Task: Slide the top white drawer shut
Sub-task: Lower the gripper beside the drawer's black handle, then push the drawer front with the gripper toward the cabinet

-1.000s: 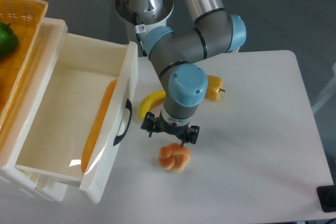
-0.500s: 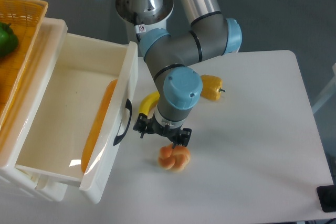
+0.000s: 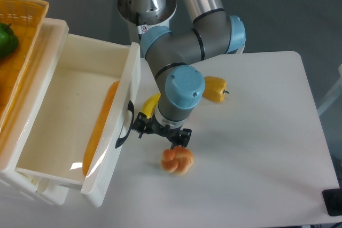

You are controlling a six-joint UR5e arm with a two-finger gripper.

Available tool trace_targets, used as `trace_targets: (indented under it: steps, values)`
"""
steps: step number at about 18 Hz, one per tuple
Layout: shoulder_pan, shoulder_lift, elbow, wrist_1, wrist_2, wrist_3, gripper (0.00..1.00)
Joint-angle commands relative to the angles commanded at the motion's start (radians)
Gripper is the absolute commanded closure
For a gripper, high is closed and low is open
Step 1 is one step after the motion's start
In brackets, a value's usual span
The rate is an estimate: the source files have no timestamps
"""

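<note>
**A:** Where is the drawer, and how does it stand?

**B:** The top white drawer (image 3: 69, 116) fills the left half of the frame. It is pulled well out of its cabinet (image 3: 32, 185), so its glossy white inside shows from above. Its flat front panel faces right, toward the middle of the frame, and carries one black curved handle (image 3: 125, 125). Something long and orange (image 3: 101, 126) lies inside the drawer along the front panel.

**A:** And the arm?

**B:** The robot arm (image 3: 187, 46), grey with light blue joint caps, comes down from the top centre. Its gripper (image 3: 159, 132) hangs over the white table (image 3: 256, 148) in the centre of the frame, just to the right of the drawer's handle. Its black left tip is right beside the handle; whether it touches cannot be told. The two fingers stand apart, released, with nothing between them.

**A:** What else is on the table?

**B:** An orange knotted bun (image 3: 177, 160) lies just below the gripper. A yellow banana (image 3: 150, 103) shows partly behind the arm, next to the drawer front. A yellow bell pepper (image 3: 215, 89) lies to the right of the arm. In the upper left corner, an orange wicker basket (image 3: 24, 14) holds something green (image 3: 6, 40).
</note>
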Motion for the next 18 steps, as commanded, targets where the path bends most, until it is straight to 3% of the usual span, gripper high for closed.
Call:
trace_targets:
  steps: [18]
  values:
    - [-0.029, 0.044, -0.002, -0.057, -0.017, -0.003, 0.00]
